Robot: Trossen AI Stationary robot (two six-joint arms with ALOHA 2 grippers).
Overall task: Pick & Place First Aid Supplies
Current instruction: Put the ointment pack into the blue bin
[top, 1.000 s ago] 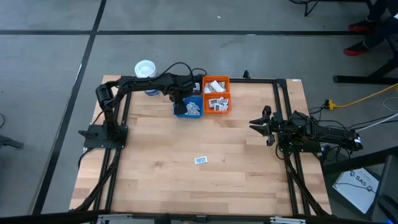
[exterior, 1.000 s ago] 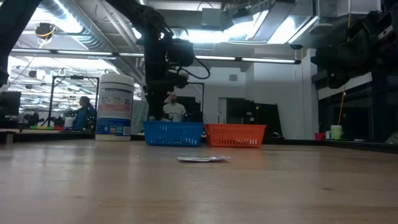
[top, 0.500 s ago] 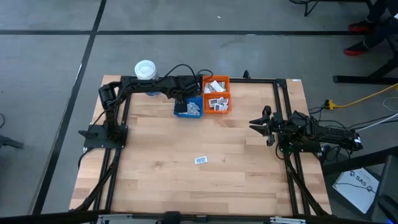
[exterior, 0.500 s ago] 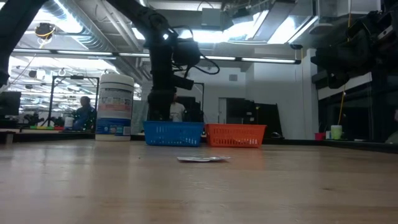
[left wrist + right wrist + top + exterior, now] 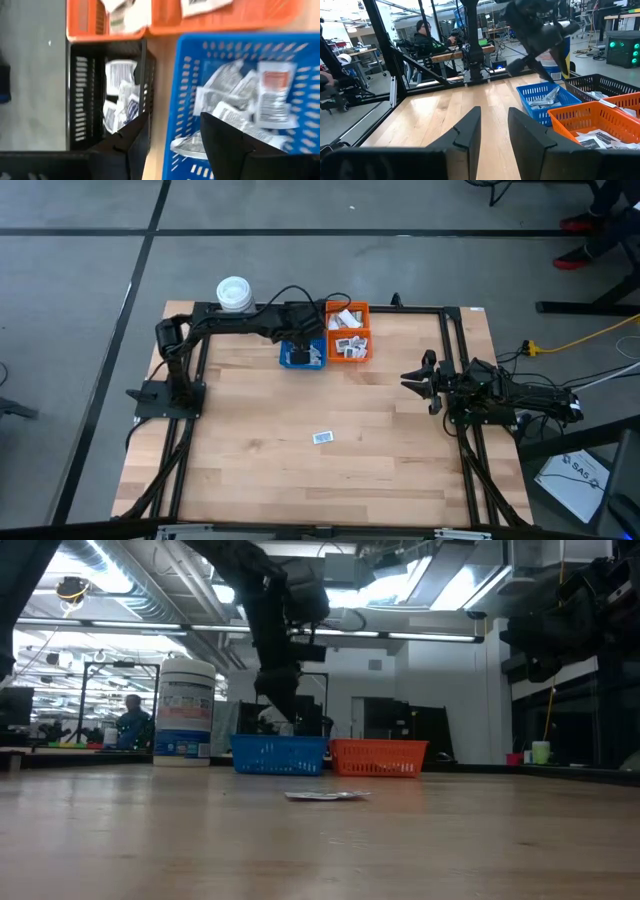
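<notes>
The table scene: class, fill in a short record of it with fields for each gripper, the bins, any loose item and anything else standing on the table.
left gripper: open, empty, above the bins at the table's far edge
right gripper: waiting at the table's right side, open
blue bin: holds sachets
orange bin: holds sachets, beside the blue bin
black bin: holds sachets
loose sachet: alone near the table's middle
white tub: upright at the far left corner

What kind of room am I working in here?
Probably a robotics lab or workshop: exposed ceiling ducts, workbenches with equipment, a seated person behind the table.
</notes>
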